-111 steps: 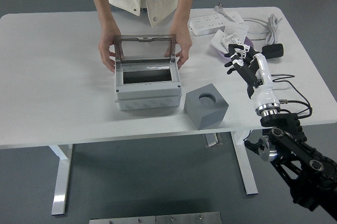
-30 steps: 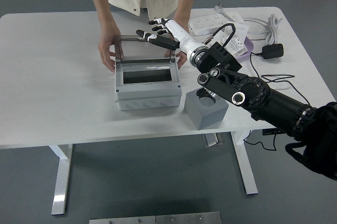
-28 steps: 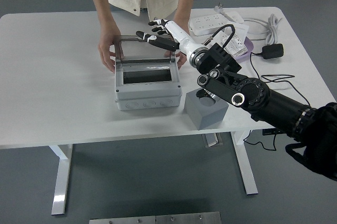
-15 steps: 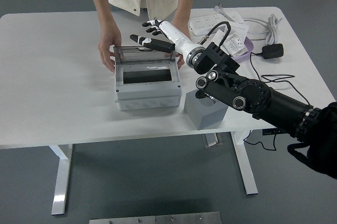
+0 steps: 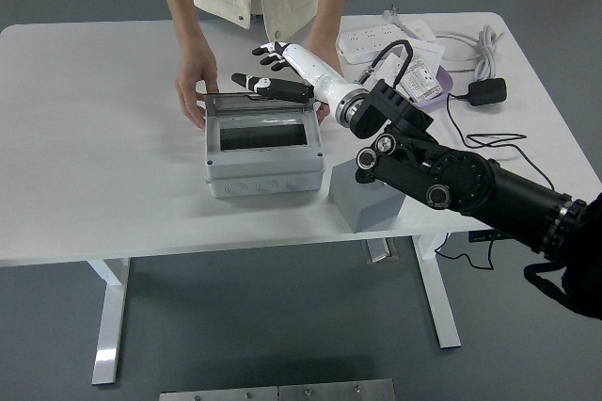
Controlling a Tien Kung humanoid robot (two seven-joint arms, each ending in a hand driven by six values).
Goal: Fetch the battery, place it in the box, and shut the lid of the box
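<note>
The grey box (image 5: pixel 263 175) stands mid-table with its dark inside showing; no battery is visible to me. Its clear hinged lid (image 5: pixel 254 106) leans forward, partly lowered over the opening. My right hand (image 5: pixel 266 79) reaches in from the right and rests on the lid's top edge, fingers spread and holding nothing. A person at the far side steadies the box: one hand (image 5: pixel 193 90) is on its left side, the other (image 5: pixel 323 109) at its right rear, mostly hidden behind my forearm. My left arm is out of view.
A grey cube (image 5: pixel 353 205) with a round hole sits just right of the box, partly covered by my arm. At the back right lie a white power strip (image 5: pixel 372 40), coiled cables (image 5: pixel 470 43), a small packet (image 5: pixel 419 76) and a black adapter (image 5: pixel 487 90).
My right arm swung from the table's right side over to the lid. Over the last second the hand has moved left and down, and the lid has tipped forward from upright.
</note>
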